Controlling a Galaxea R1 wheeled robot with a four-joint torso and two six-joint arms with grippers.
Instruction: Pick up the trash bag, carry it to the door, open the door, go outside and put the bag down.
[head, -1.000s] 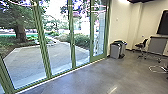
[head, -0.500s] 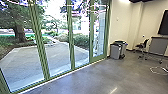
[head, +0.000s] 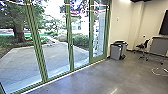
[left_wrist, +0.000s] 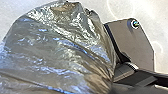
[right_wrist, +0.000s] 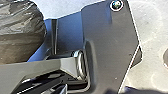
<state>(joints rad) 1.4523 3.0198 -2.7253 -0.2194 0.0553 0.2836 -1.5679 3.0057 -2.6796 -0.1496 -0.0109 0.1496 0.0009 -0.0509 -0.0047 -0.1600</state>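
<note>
Two of the job's parts look well along to you, by my judgement: the trash bag (left_wrist: 62, 50) seems to be picked up, and the carry has brought you close to the glass doors. You have the bag near the left wrist, full and crinkled, beside the robot's dark plate (left_wrist: 132, 42); the right wrist view catches part of it too. You can't confirm the grip from this, since I cannot tell whether the left gripper or the right gripper is clenched or released, so treat the hold as likely, not certain.

You are indoors, with the concrete floor (head: 100, 77) ahead and the green door frame (head: 70, 56) running alongside to the left. The panels stand in line along the sill and look closed to me. Past the glass you can see the paved yard (head: 53, 58), with the tree (head: 18, 30) beyond.

So you have three parts left: opening a door, getting outside with the bag, and setting it down there.
</note>
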